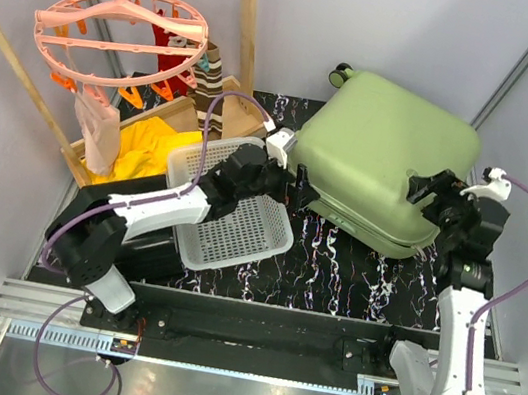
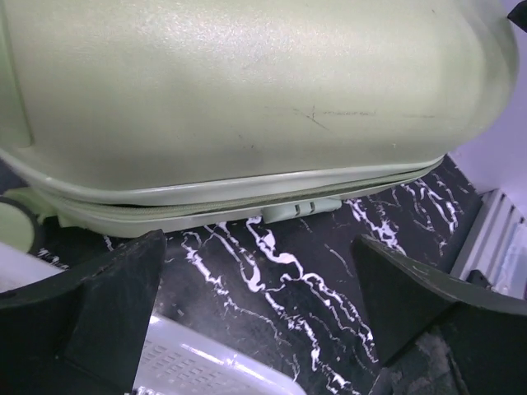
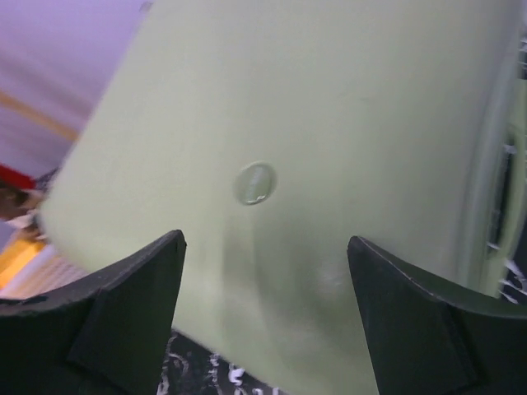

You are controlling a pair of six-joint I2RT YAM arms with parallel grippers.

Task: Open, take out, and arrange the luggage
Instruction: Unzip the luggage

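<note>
My left end effector [image 1: 293, 177], open, empty, faces the luggage's [image 1: 387, 157] left side. My right end effector [image 1: 434, 193], open too, flanks the opposite edge.

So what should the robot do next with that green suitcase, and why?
Probably ease the left gripper forward until a finger catches the lid's edge at the seam. The luggage lies closed, this gripper faces the seam close up, open and empty, and the right gripper, also open, holds nothing.
</note>
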